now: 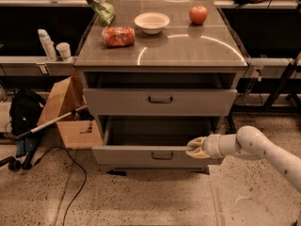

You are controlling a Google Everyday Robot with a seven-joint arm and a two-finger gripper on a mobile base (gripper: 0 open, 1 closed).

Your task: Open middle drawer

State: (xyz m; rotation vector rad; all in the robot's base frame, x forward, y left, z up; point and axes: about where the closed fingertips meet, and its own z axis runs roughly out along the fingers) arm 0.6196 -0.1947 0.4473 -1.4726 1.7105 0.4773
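The middle drawer (127,155) is a wide grey drawer with a small dark bar handle (162,155). It stands pulled partway out of the cabinet, and its dark inside shows behind the front. My gripper (194,148) comes in from the right on a white arm (254,145). It is slightly open at the top edge of the drawer front, right of the handle. Above it, a taller grey drawer (160,102) is closed.
The cabinet top (188,46) holds an apple (198,14), a white bowl (151,22), a red packet (119,36) and a green bag (96,4). A cardboard box (66,112), a backpack (23,114), a long pole (47,124) and a cable (70,166) lie on the floor at left.
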